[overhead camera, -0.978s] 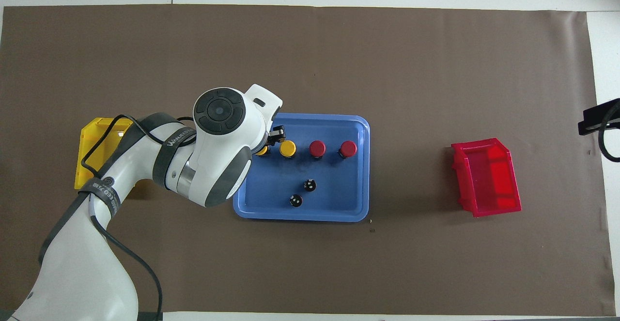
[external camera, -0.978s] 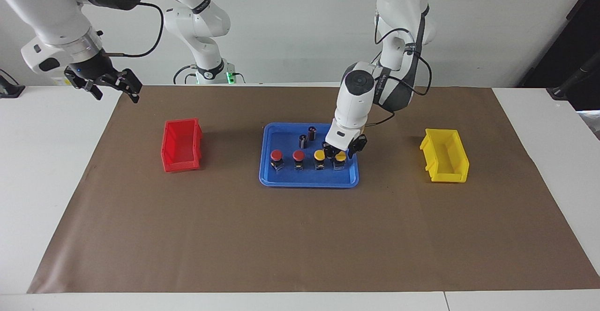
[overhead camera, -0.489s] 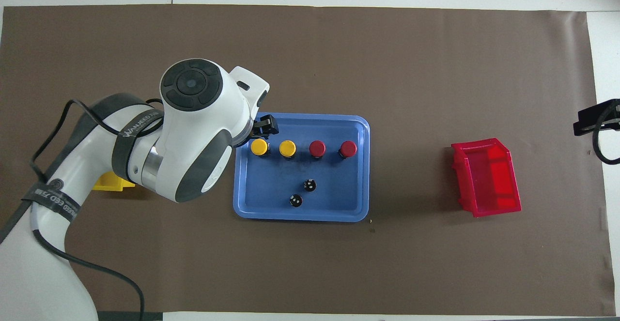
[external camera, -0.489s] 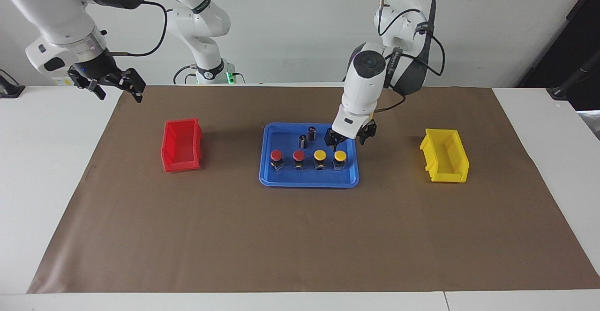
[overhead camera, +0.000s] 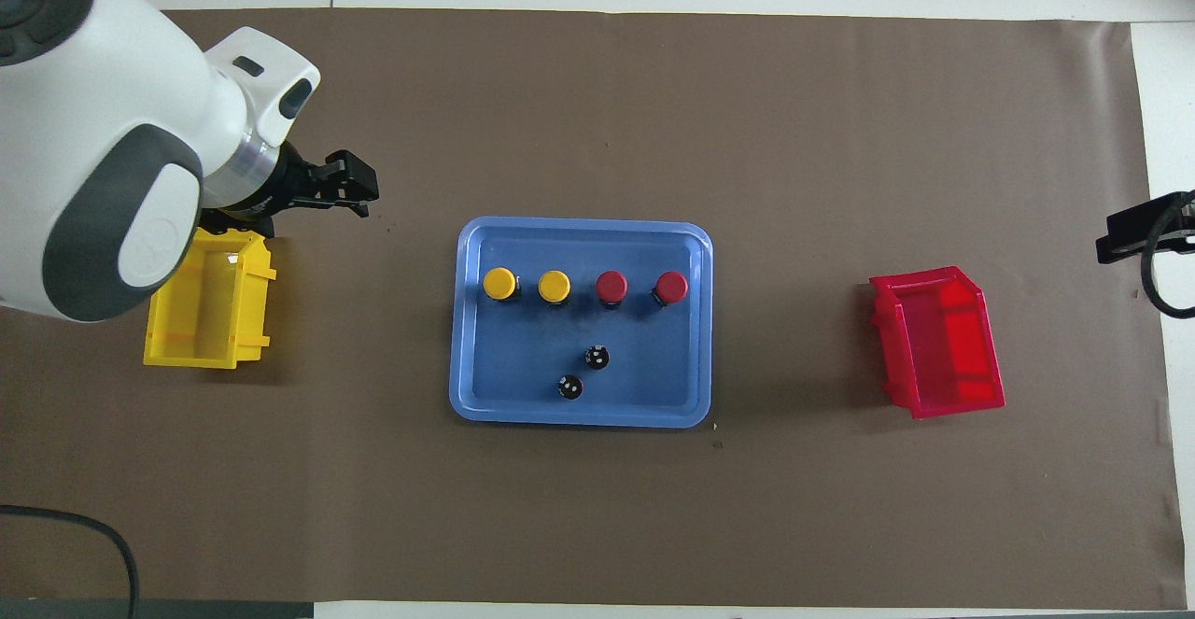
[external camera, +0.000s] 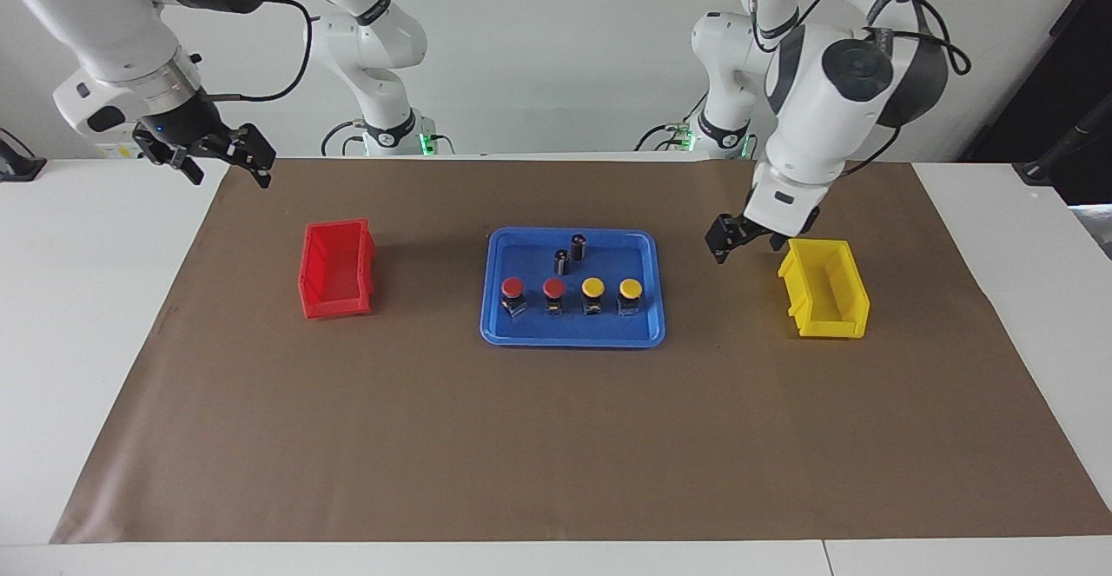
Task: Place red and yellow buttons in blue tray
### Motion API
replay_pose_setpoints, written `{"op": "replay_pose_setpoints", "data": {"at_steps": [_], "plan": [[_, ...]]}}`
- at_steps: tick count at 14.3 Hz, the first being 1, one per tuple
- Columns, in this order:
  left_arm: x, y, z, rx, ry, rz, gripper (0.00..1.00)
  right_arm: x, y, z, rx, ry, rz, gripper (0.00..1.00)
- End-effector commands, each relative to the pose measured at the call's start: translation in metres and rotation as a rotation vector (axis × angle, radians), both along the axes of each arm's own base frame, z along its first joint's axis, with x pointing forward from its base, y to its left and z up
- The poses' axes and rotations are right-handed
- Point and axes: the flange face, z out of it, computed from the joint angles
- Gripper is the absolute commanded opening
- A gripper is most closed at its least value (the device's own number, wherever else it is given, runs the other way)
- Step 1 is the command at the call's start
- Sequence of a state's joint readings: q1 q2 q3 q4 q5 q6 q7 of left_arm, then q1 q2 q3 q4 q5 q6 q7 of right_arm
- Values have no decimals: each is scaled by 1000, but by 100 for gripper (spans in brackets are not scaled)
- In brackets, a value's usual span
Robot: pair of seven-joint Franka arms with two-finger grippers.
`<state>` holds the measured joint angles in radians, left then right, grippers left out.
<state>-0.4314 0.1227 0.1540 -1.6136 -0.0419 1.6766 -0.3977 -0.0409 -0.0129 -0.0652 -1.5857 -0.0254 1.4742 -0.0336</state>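
Showing no legible writing, buttons (external camera: 572, 287) in blue tray (external camera: 495, 324)

Blue tray (external camera: 495, 315) sitting mid-frame on brown mat (external camera: 556, 454). Row of four buttons standing in it along lower part: two red buttons (external camera: 512, 288) toward frame left, two yellow buttons (external camera: 631, 287) toward frame right. Two dark cylinders (external camera: 578, 246) standing above row. Red bin (external camera: 337, 268) sitting left of tray, yellow bin (external camera: 825, 288) right of it. Left gripper (external camera: 745, 239) hanging open, empty, just upper-left of yellow bin. Right gripper (external camera: 224, 157) hovering open at upper left, over mat edge.
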Motion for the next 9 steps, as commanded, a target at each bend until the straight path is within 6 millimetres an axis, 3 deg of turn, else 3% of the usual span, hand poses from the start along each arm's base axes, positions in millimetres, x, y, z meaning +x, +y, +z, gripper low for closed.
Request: {"op": "replay_pose_setpoints", "data": {"at_steps": [1,9], "plan": [[-10,46,25,4,14,-22,100,-8,-1,1,18,4,23,100],[-34,128,60,-28,17,-115,100,-7,-1,2,16,3,23,100]]}}
